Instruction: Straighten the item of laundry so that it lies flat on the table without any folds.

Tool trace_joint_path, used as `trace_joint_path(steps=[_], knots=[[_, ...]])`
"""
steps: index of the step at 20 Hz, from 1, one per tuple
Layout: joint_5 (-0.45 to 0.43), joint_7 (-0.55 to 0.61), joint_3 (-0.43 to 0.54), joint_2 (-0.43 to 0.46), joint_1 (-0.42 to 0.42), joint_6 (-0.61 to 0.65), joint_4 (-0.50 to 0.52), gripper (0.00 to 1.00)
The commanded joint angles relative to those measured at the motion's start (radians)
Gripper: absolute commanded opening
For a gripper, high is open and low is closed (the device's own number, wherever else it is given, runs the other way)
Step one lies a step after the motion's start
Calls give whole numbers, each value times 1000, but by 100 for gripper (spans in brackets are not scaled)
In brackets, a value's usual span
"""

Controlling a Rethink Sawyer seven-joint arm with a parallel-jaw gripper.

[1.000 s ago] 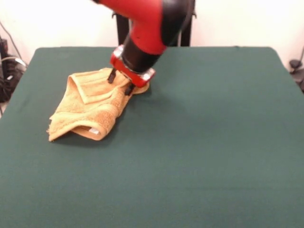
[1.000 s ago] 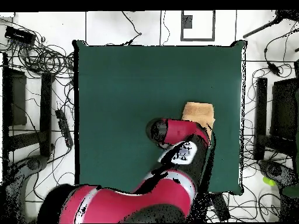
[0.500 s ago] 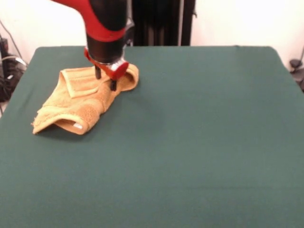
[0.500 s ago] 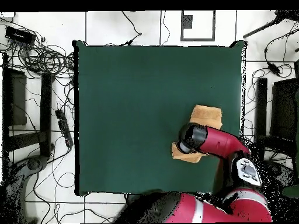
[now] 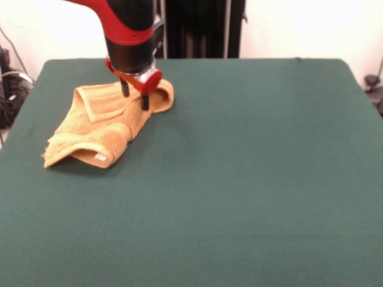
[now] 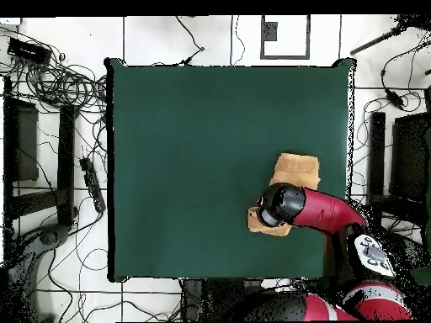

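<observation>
The orange-tan towel [image 5: 99, 128] lies crumpled on the far left part of the green table [image 5: 251, 167]. It is folded over itself, with a woven band on top and a small white label [image 5: 100, 158] at its near edge. My gripper [image 5: 134, 95] is open, with its two dark fingers apart. It stands over the towel's far right part, tips at or just above the cloth, holding nothing. In the overhead view the towel [image 6: 296, 168] shows on both sides of the arm's head [image 6: 278, 204], which hides the fingers. It lies near the table's [image 6: 194, 151] right edge.
The black pedestal [image 5: 197, 27] stands behind the table's far edge. Cables [image 5: 9, 84] lie on the floor to the left. In the overhead view, cables [image 6: 67, 84] and dark racks [image 6: 404, 168] flank the table.
The arm swung left in the front view and dragged the towel that way. In the last half second the gripper rose slightly, and the towel stayed almost still.
</observation>
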Motion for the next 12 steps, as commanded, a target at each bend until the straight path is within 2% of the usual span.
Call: trace_joint_path(steps=[1, 6, 9, 12], knots=[[-71, -173, 183, 13, -5, 80, 124, 100], [-76, -146, 196, -52, -21, 109, 181, 100], [-81, -172, 206, -89, -27, 158, 204, 100], [-118, -182, 180, -95, 2, 211, 215, 100]])
